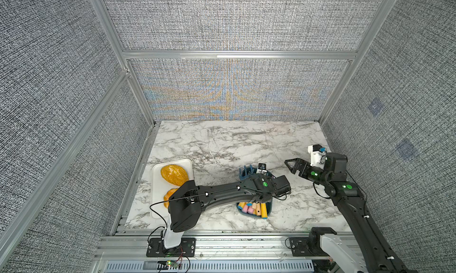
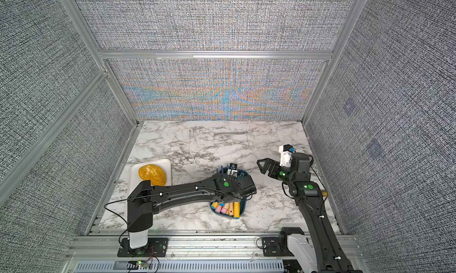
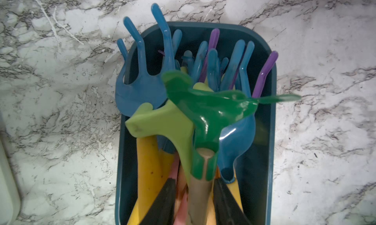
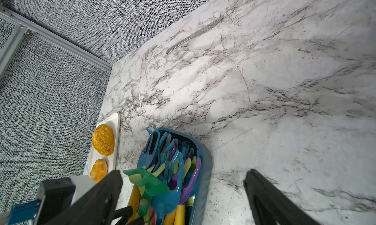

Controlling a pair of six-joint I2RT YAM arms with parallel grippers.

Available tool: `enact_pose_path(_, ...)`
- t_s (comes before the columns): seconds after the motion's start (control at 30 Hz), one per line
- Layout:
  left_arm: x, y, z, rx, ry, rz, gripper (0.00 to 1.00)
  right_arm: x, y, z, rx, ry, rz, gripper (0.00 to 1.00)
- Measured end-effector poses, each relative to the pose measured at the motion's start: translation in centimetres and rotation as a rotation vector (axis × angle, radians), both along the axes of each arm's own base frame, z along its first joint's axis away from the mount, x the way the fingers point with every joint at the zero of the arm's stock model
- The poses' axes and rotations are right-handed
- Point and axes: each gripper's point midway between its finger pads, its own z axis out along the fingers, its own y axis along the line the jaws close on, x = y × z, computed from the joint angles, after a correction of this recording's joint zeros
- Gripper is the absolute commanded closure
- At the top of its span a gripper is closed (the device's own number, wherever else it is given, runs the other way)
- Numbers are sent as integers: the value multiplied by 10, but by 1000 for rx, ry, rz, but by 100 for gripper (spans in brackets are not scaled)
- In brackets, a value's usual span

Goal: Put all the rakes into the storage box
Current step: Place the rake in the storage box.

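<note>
Jaws on your left gripper (image 3: 194, 182) sit slightly apart around the rake (image 3: 211, 110) handle (right gripper (image 1: 290, 166) gapes idle); widen fully, lift straight from the storage box (image 3: 273, 132).

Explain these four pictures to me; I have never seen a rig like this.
This is a robot with two black arms bolted beside a marble-patterned table; each ends in a two-finger gripper. Two pictures look down on the whole scene from overhead, almost identically. The other two come from a camera on each arm's wrist. On the table lie a white tray with two orange pastries, a slim metal utensil at the far end, and the storage box, full of toy rakes. The left gripper straddles the handle of the green rake over the box; whether it is pinching is unclear. The right gripper is open and empty.
</note>
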Motion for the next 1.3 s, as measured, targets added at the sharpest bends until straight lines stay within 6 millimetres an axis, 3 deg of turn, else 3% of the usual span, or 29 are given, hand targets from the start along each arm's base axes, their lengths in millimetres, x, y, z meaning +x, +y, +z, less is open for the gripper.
enact_pose_path(0.27,1,-1,2,-6,1,3,62,-1,1,-2,-1,1,5,1)
enact_pose_path(0.47,1,0,17,-42,-8,1,38,-2,2,-2,6,-1,14,1)
enact_pose_path(0.77,6,9,51,-102,-57,2,23,-3,4,2,12,-13,24,1)
enact_pose_path(1.17,32,62,73,-102,-110,51,2,-4,8,7,24,-27,47,1)
enact_pose_path(1.3,43,91,81,-103,-133,83,1,-4,8,16,20,-70,51,1)
